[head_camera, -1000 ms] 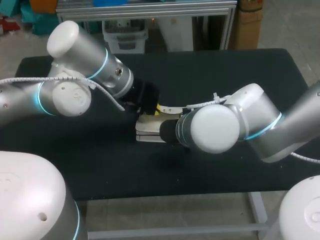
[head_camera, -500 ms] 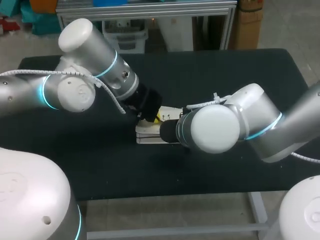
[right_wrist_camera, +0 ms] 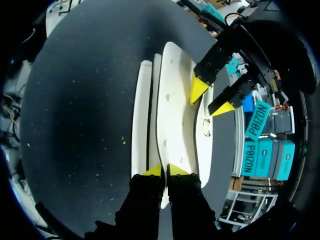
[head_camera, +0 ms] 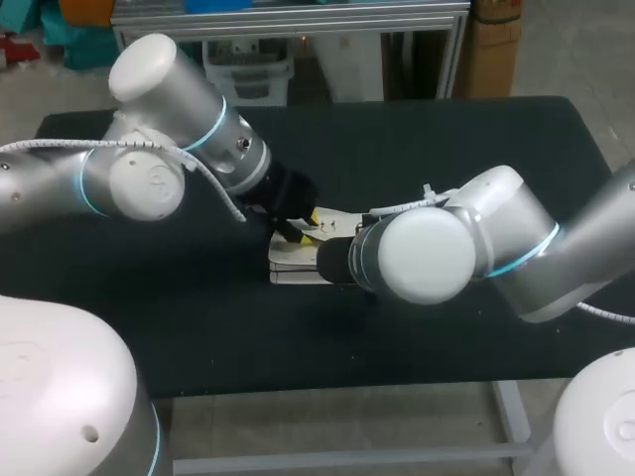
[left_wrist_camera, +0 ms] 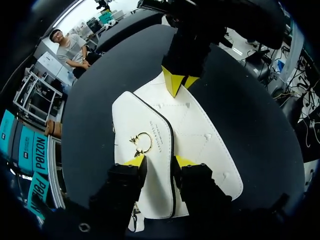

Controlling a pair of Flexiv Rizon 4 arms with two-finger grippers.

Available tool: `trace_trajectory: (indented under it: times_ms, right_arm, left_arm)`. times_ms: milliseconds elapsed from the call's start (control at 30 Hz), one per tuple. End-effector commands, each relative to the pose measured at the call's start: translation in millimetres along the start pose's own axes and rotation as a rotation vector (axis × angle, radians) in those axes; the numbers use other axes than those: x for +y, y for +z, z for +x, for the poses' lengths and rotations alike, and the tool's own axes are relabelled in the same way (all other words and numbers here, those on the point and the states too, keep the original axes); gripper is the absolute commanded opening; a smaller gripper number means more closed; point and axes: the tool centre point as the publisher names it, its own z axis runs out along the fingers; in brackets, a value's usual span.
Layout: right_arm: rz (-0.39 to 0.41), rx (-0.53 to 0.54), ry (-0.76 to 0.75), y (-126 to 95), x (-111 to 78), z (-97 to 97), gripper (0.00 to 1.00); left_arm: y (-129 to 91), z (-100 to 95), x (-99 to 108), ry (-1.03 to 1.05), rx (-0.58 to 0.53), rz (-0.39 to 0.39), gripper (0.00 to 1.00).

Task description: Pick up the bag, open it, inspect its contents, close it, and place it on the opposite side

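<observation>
With the flat white leather bag (head_camera: 293, 268) unopened on the black table (head_camera: 476, 327), my right gripper (right_wrist_camera: 164, 170) clamps its 3 o'clock edge and my left gripper (left_wrist_camera: 159, 161), fingers apart, straddles the flap (left_wrist_camera: 135, 120) from 10 o'clock, so opening has barely begun.

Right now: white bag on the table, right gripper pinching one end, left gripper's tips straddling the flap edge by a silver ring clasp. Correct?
No: the ring clasp is gold, not silver; the left wrist view shows it. Otherwise right: white bag on the table, right gripper pinching one end, left gripper with its tips straddling the flap edge by the clasp.
</observation>
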Motion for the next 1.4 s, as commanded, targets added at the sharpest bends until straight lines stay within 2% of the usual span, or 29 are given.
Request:
trace_trajectory:
  times_ms: [33,100,167,267,367,400,567,867,1100,1400]
  right_arm:
    - [0.003,-0.004,0.001,4,1.9,1.5,0.0]
    - [0.003,-0.004,0.001,4,1.9,1.5,0.0]
    - [0.003,-0.004,0.001,4,1.9,1.5,0.0]
    - [0.003,-0.004,0.001,4,1.9,1.5,0.0]
    - [0.003,-0.004,0.001,4,1.9,1.5,0.0]
    - [0.003,-0.004,0.001,4,1.9,1.5,0.0]
    - [0.003,-0.004,0.001,4,1.9,1.5,0.0]
    - [0.003,-0.004,0.001,4,1.9,1.5,0.0]
    - [0.003,-0.004,0.001,4,1.9,1.5,0.0]
    - [0.003,-0.004,0.001,4,1.9,1.5,0.0]
  left_arm:
    - [-8,5.9,1,-0.001,-0.051,0.032,0.36]
    - [-12,2.4,1,-0.008,-0.066,0.033,0.28]
    - [-13,-0.5,0,-0.002,-0.065,0.036,0.26]
    - [-12,-4.6,0,-0.005,-0.067,0.038,0.15]
    - [-10,-5.6,0,-0.004,-0.062,0.04,0.09]
    - [-9,-5.6,0,-0.004,-0.061,0.039,0.0]
    - [-7,-3.7,2,-0.009,-0.052,0.029,0.0]
    - [3,14.9,0,0.042,0.029,0.004,0.0]
    - [12,10.0,-3,0.052,0.062,-0.004,0.0]
    - [4,14.8,-1,0.066,0.052,-0.007,0.0]
